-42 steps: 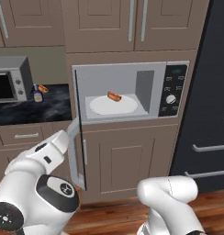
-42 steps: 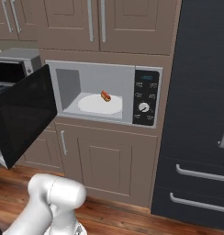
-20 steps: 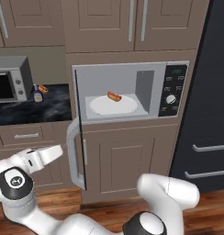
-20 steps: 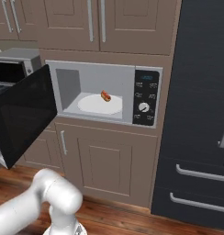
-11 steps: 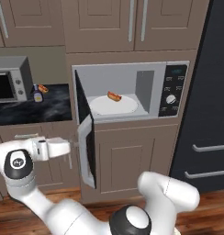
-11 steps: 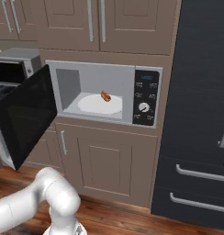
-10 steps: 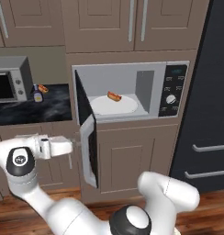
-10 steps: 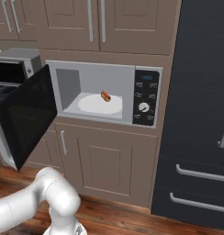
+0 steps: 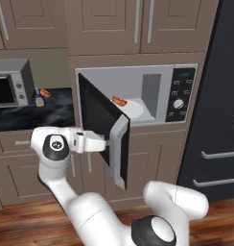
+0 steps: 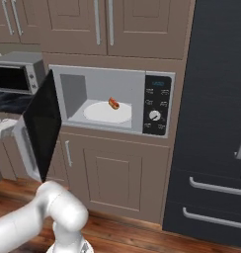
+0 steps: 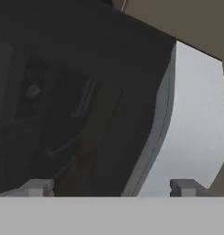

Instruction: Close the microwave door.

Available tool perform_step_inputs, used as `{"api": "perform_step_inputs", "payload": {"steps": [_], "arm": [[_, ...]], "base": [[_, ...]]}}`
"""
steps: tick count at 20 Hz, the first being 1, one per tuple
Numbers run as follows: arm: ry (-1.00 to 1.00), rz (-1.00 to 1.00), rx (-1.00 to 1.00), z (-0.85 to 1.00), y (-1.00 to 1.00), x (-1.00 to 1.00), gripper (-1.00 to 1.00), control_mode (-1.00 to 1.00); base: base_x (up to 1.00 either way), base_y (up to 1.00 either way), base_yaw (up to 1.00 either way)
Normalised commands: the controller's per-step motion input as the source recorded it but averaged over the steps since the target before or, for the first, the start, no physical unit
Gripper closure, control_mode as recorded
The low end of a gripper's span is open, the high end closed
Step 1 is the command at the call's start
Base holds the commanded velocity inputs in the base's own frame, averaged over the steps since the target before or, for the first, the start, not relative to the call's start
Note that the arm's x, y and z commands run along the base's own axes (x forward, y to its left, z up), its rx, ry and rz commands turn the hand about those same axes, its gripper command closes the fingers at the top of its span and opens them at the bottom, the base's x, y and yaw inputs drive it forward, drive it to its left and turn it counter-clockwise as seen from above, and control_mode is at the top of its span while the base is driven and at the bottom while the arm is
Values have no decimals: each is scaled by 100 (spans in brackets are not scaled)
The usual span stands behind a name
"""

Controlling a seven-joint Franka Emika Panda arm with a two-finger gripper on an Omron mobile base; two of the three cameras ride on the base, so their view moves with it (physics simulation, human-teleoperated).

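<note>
Pressing against the outer face of the microwave door (image 9: 103, 122), the gripper (image 9: 105, 143) points sideways toward the panel; fingertips (image 11: 40, 187) stand wide apart, gripping nothing. Door: hinged on the left, swung partly out from the microwave (image 10: 112, 100), free edge toward the room, tall edge upright, dark glass angled across the opening. Inside: white round plate (image 10: 107, 112) carrying a small hot dog (image 10: 113, 103). Control panel (image 10: 157, 105) on the right. Left: smaller oven (image 9: 11, 88) and bottle (image 9: 39, 97) on the dark desk (image 9: 32, 112).
</note>
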Motion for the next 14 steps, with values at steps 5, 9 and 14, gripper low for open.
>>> {"api": "perform_step_inputs", "payload": {"steps": [5, 9, 14], "arm": [[0, 21, 2, -1, -92, 41, -100, -100], [0, 30, 0, -13, -71, 77, -100, -100], [0, 30, 0, -23, -77, 89, -100, -100]], "base": [[0, 0, 0], [0, 0, 0], [0, 0, 0]]}}
